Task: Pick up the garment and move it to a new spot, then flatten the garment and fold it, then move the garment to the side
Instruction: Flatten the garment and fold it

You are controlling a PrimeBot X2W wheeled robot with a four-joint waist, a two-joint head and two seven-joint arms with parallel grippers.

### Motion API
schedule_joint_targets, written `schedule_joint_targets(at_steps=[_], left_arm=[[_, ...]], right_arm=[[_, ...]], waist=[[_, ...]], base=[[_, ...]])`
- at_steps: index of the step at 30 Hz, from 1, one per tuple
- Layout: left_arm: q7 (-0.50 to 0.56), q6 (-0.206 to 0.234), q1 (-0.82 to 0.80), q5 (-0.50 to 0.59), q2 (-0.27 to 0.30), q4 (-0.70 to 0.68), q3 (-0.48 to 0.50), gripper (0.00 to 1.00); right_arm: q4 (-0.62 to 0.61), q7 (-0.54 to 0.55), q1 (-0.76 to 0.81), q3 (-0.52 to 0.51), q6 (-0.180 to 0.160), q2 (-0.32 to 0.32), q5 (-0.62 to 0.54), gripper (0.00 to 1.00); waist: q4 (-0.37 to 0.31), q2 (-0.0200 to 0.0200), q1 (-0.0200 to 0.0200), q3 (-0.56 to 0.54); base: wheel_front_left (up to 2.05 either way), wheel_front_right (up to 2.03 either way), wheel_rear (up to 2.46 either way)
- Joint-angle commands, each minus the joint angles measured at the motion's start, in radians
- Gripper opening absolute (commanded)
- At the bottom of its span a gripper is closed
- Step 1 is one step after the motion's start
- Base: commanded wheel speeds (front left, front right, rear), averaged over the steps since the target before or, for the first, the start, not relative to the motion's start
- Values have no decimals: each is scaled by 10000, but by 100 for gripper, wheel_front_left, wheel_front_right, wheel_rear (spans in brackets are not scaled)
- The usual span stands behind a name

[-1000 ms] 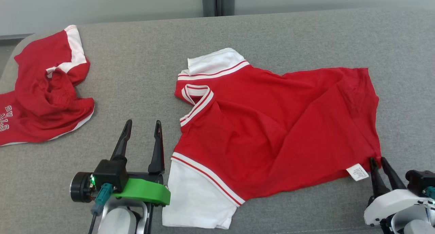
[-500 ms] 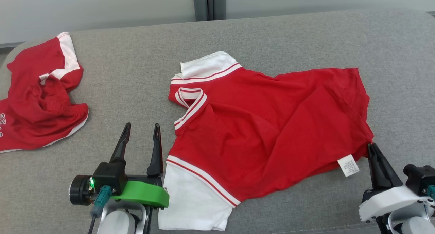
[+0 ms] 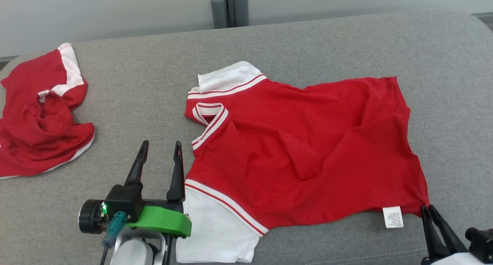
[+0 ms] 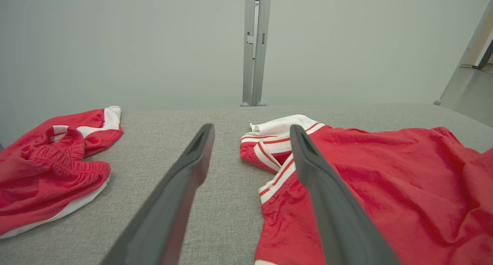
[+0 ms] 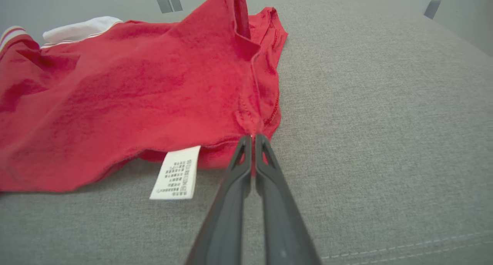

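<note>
Head view, change: 1 second ago the right gripper (image 3: 427, 208), at 5 o'clock, had its 2 dark fingers apart at the hem corner. Now they are pinched together on that corner, and it is drawn out to a point toward 5 o'clock.
Head view, garment: the red short-sleeved shirt with white sleeves (image 3: 300, 149) lies spread at the centre of the grey upholstered surface (image 3: 134, 84). Its collar is toward 9 o'clock, its hem toward 3 o'clock, and a fold is bunched mid-body.
Head view, left arm: the left gripper (image 3: 161, 143), at 7 o'clock, has its fingers wide apart and holds nothing. It sits just beside the near sleeve.
Head view, aside: the crumpled red shorts with white trim (image 3: 36, 122) lie at 9 o'clock, well apart from the shirt.
Meaning: the flattening step looks under way, with 1 corner secured. The folding is not yet begun.
Left wrist view: the left gripper (image 4: 251, 128) is spread over bare surface, with the collar at 3 o'clock and the shorts at 9 o'clock.
Right wrist view: the right gripper (image 5: 252, 138) is clamped on the hem seam. The white care label (image 5: 176, 174) hangs at 8 o'clock, just beside the fingers.
Containers: the surface is the only carrier, bearing the shirt and the shorts.
</note>
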Motion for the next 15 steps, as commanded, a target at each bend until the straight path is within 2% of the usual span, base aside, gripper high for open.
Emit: schedule_joint_targets(at_steps=[1,9,15], left_arm=[[-6,-38,106,15,28,-20,8,100],[-6,0,165,-66,28,5,8,100],[-6,-18,192,31,28,15,156,100]], right_arm=[[-113,-32,-144,-109,-19,-92,-47,100],[-736,-32,-633,-637,-17,-156,-316,100],[-1133,-32,-1171,-575,-19,-41,-624,100]], waist=[[31,0,0,-1],[203,0,0,-72],[202,0,0,-162]], base=[[0,0,0],[0,0,0],[0,0,0]])
